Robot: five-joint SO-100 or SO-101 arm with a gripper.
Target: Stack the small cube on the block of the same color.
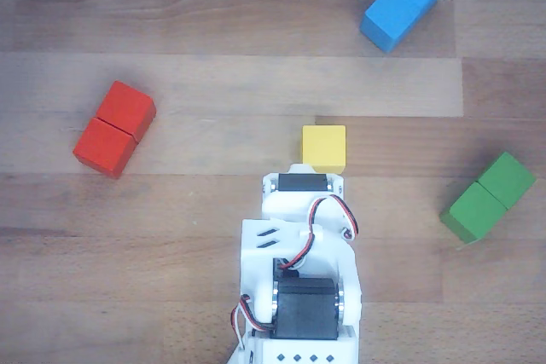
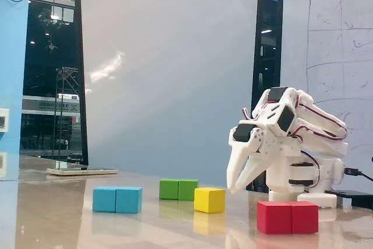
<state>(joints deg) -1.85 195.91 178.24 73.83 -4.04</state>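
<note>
Small yellow cube point(image 2: 209, 200) with smooth, plain faces, alone on the wooden plank worktop point(image 1: 213, 91), glossy enough in the fixed view to mirror the blocks. No long axis to the cube; in the other view point(image 1: 324, 147) squared up with the plank grain, one face toward the arm. Just beyond the front of the white plastic arm point(image 1: 299, 270) in the other view, near the middle of the worktop.

Fingers point(image 2: 240, 183) shut, holding nothing, tips pointing down, hanging above the worktop just right of the cube in the fixed view, apart from it. Hidden under the arm's own body in the other view.

Three double-length blocks, each with a seam across the middle: red block point(image 1: 113, 129) left of the cube in the other view, blue block point(image 1: 403, 2) far right, green block point(image 1: 488, 197) right and nearer, all lying diagonally. No yellow double block visible. Arm base cut off at the bottom edge of the other view.
</note>
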